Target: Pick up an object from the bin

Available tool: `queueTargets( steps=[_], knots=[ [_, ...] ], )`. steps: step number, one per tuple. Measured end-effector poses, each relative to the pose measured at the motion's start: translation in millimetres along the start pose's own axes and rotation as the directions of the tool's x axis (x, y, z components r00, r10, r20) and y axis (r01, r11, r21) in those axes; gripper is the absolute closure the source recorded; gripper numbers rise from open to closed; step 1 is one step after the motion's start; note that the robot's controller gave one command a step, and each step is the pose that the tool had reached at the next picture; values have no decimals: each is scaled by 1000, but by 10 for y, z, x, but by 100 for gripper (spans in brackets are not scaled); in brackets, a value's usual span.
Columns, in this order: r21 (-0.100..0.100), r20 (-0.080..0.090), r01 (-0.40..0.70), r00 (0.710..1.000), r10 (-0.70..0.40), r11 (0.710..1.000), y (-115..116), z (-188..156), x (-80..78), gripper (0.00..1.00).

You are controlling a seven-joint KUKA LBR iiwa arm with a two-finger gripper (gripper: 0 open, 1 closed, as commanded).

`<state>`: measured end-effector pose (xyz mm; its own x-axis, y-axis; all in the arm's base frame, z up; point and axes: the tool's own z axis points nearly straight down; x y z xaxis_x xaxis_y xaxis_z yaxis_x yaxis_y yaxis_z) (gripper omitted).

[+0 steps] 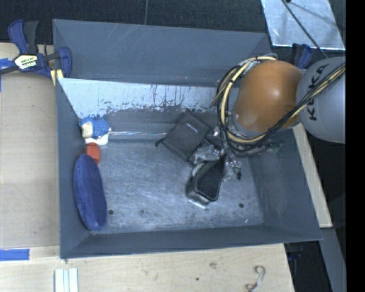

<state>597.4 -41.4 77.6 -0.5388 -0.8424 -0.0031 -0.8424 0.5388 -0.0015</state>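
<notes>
The black oblong object [207,184] lies on the floor of the bin [170,224], right of the middle. It has a pale, shiny edge along its lower end and is tilted, so its length runs from upper right to lower left. My gripper [215,162] is low in the bin, right over the upper end of that object. From this camera the two overlap, but I cannot tell whether they touch. I also cannot tell how far the gripper is open or whether it has hold of anything. The orange cover [264,99] on the wrist and the loops of cable [226,96] around it sit in front of most of it.

Just up and left of the gripper I see a dark grey flat square [182,135]. It is turned like a diamond and lies at the foot of the back wall, with its near corner close beside the gripper.

Well apart from all this, on the left side of the bin, a long blue object [89,190] lies along the left wall, reaching down toward the front corner. Above its upper end is an orange piece [93,152], and just above that a small blue and white toy [95,128] sits near the back left corner.
</notes>
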Motion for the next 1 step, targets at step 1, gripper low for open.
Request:
queueTargets(
  steps=[1],
  knots=[
    [6, -1, 68, 998, -68, 998, -360, -1597, 189, 100]
  ],
)
